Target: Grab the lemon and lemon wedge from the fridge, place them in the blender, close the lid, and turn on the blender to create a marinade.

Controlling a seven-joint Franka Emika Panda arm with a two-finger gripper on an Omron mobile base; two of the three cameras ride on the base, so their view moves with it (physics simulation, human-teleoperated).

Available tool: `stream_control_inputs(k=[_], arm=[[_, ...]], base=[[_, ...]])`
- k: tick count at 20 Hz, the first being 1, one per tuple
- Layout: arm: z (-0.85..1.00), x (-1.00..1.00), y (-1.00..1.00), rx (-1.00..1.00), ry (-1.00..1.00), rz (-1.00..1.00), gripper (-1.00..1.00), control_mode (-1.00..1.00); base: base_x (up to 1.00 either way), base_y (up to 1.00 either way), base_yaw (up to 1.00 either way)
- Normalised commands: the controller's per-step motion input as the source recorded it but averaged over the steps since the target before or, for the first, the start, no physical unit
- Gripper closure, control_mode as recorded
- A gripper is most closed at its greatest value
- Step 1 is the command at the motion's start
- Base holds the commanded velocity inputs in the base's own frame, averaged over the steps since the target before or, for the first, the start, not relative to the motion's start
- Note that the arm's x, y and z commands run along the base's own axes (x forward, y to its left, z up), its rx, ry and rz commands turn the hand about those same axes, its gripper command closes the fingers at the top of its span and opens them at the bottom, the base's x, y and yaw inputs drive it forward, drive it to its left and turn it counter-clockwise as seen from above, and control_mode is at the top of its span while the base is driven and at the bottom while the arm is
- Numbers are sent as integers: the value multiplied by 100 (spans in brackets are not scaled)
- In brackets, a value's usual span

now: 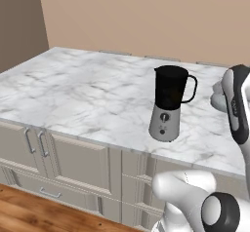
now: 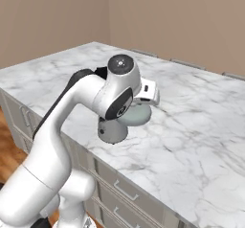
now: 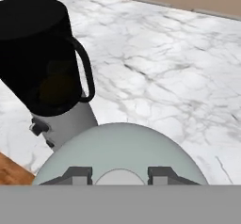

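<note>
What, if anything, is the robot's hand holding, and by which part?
The hand holds the pale grey-green lid, its fingertips pinching a raised knob at the lid's centre, beside the blender.

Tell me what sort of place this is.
Most likely a home kitchen: a marble counter over panelled cabinet doors and drawers, with a blender standing on it. The gripper holds the lid beside the blender.
</note>
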Motion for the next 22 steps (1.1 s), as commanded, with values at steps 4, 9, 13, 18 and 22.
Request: stream_control_inputs(k=[4,9,13,18,22], arm=[[85,0,22,0,-10,2,100,-100],[87,0,24,0,-7,3,100,-100],[83,4,26,0,-5,4,100,-100],[61,20,33,0,-6,6,100,-100],[9,39,39,0,-7,8,100,-100]], base=[[0,0,0],[0,0,0],[0,0,0],[0,0,0],[0,0,0]])
